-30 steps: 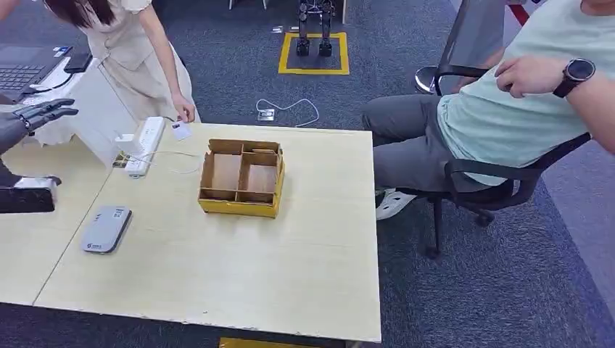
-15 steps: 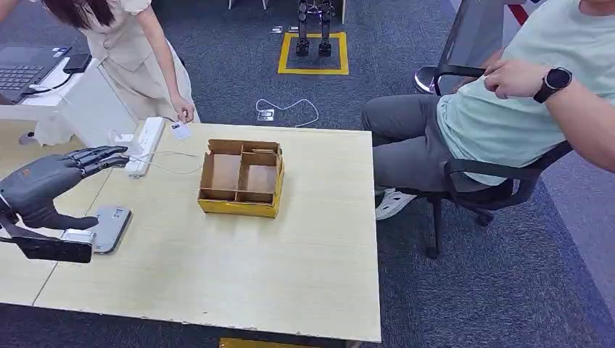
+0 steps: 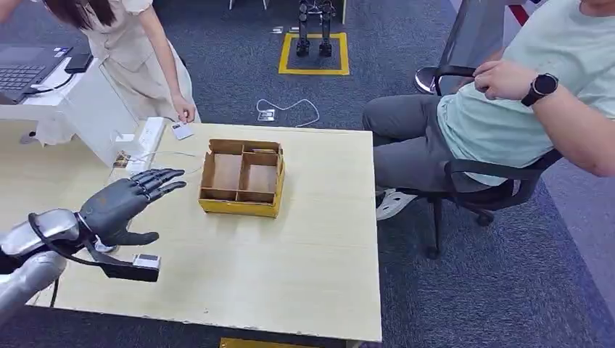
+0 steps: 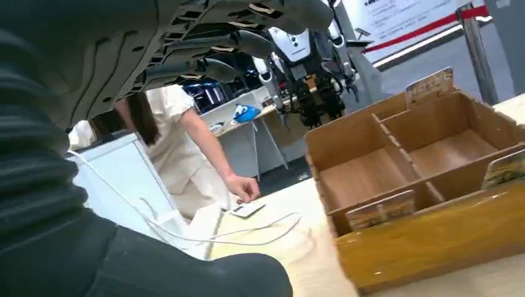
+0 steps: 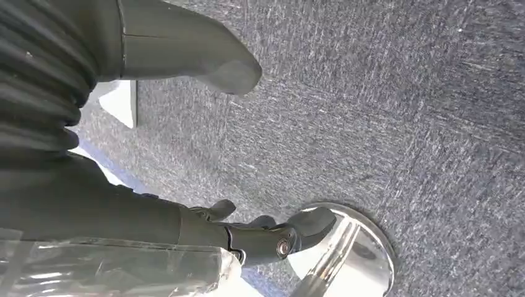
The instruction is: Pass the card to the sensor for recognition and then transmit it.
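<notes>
A small white card (image 3: 181,131) lies at the table's far edge, just under the fingers of a standing person's hand (image 3: 186,111). My left hand (image 3: 123,203) hovers above the table's left part, empty, with its fingers stretched toward the cardboard box (image 3: 239,207). It covers the spot where the grey card reader lay. In the left wrist view the left hand (image 4: 186,55) has spread fingers, with the card (image 4: 246,210) and the box (image 4: 433,241) beyond them. My right hand (image 5: 124,210) hangs over the carpet, fingers apart and empty.
The light wooden table (image 3: 290,254) carries a white power strip (image 3: 149,134) with a thin cable beside the card. A seated person in an office chair (image 3: 508,123) is close to the table's right edge. A laptop (image 3: 22,69) sits on the white desk at far left.
My left hand has swung from the far left down and rightward over the table, now covering the grey reader and reaching toward the box. The seated person's arm shifted slightly.
</notes>
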Motion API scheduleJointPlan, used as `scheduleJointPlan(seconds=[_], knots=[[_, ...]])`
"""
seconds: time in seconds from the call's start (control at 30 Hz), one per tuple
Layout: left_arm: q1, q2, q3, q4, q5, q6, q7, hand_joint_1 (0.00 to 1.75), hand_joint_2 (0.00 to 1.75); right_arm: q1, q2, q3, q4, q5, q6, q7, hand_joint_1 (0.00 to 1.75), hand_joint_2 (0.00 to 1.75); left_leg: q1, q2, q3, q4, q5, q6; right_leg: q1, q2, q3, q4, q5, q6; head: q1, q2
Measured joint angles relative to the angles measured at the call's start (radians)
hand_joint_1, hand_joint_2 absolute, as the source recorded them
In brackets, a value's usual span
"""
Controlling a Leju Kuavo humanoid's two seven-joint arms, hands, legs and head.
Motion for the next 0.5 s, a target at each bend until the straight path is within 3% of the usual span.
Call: scheduleJointPlan(seconds=[0.27,0.5], knots=[[-0.001,-0.168,-0.019,0.107,-0.108,0.09,0.025,0.0,1.75,-0.001,0.001,0.0,0.0,0.006,0.0,0.0,0.0,1.75,0.0,0.0,0.0,0.0,0.0,0.0,0.0,0.0,-0.001,0.0,0.0,0.0,0.0,0.0],[-0.019,-0.283,-0.02,0.202,-0.168,0.156,0.062,0.0,1.75,-0.001,0.001,0.0,0.0,0.014,-0.002,0.007,0.0,1.75,0.0,0.0,0.0,0.0,0.0,0.0,0.0,0.0,-0.001,0.0,0.0,0.0,-0.001,0.0]])
